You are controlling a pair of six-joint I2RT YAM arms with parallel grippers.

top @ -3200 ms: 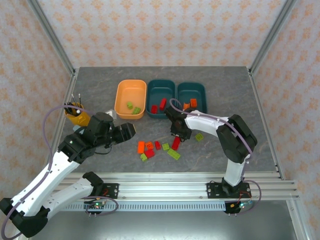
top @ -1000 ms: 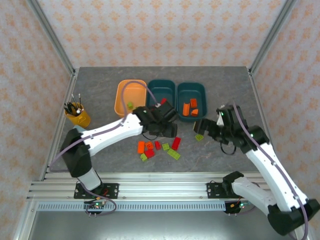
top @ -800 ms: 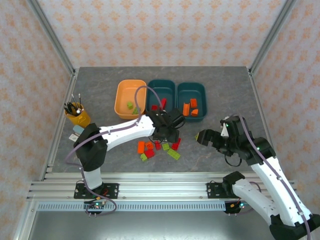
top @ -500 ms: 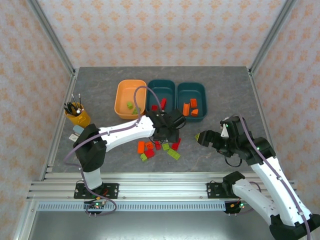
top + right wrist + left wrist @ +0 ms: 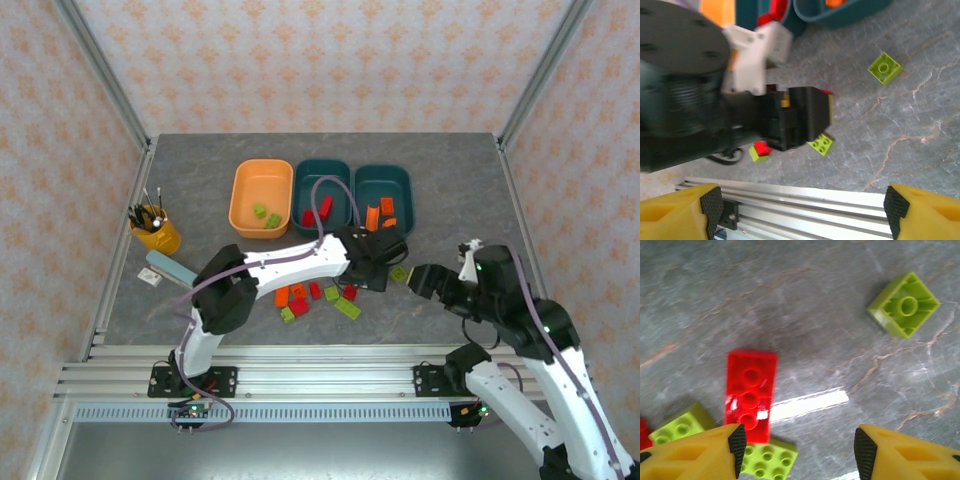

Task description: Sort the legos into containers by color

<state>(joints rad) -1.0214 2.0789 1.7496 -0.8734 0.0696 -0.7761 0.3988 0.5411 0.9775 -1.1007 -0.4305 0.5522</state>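
A: Tray contents, top view?

B: Three trays stand in a row toward the far side of the table (image 5: 200, 170). Light orange tray (image 5: 255, 180), 9 o'clock end of the row: two lime bricks (image 5: 259, 210). Middle teal tray (image 5: 322, 178): two red bricks (image 5: 326, 207). Right teal tray (image 5: 385, 182): three orange bricks (image 5: 372, 217). A yellow cup (image 5: 158, 235) with tools stands well apart, at about 8 o'clock of the row.

A: Unsorted pieces?

B: A loose pile (image 5: 298, 306) lies on the table at 6 o'clock of the middle teal tray. It mixes red, orange and lime, and several pieces touch. A lone lime brick (image 5: 399, 273) lies apart at 3 o'clock of the pile, and at 6 o'clock of the right teal tray.

A: Left gripper?

B: The left arm reaches across the pile. In the left wrist view the left gripper (image 5: 801, 447) has its jaws apart with nothing between them. A long red brick (image 5: 750, 390) lies by the fingertip on the 9 o'clock side; contact cannot be told. A lime brick (image 5: 767, 457) sits just beside the red one's near end. The lone lime brick lies hollow side up at 1 o'clock, well clear of both fingers.

A: Right gripper?

B: The right gripper (image 5: 802, 206) is wide open and holds nothing. In the top view it hovers at 3 o'clock of the lone lime brick, near but apart. In the right wrist view that brick lies at 1 o'clock, with the left arm's black wrist at 9 o'clock.
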